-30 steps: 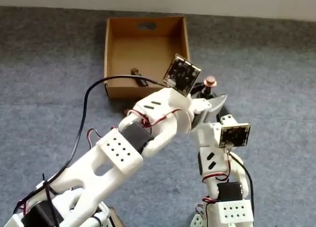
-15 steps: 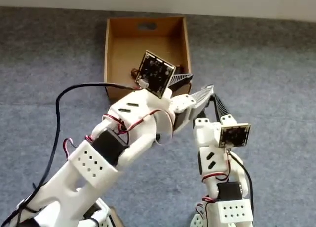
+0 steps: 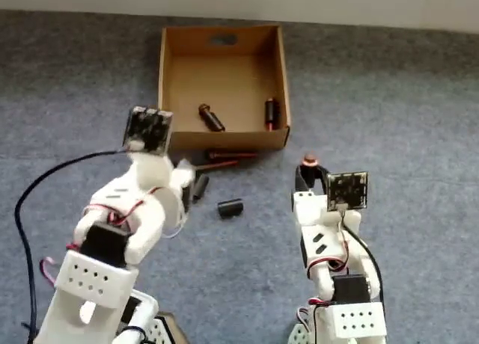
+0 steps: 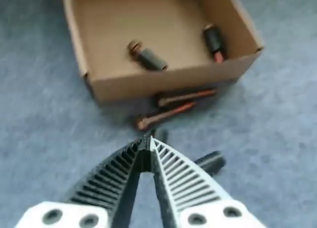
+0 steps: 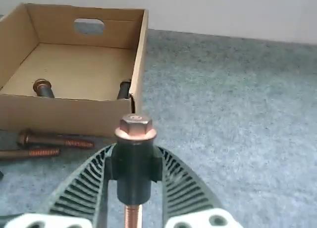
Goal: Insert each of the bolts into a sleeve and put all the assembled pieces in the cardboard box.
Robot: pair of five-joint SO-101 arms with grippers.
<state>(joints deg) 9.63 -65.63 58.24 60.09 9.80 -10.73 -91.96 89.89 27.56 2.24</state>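
Currently two black-sleeved copper bolts (image 3: 211, 117) sit in the brown cardboard box (image 3: 161, 75). My right end effector (image 3: 308, 176) clamps a third assembly (image 5: 133, 161) near it; left end effector (image 4: 148, 141) pinched together, empty. Two bare bolts (image 3: 228, 158), two loose black sleeves (image 3: 230, 208) pending.

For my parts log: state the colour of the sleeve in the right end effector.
Black sleeve, on a copper bolt; clearest in the right wrist view.

No words, numbers, labels or signs can be read anywhere, not even on the cardboard box (image 3: 224, 140).
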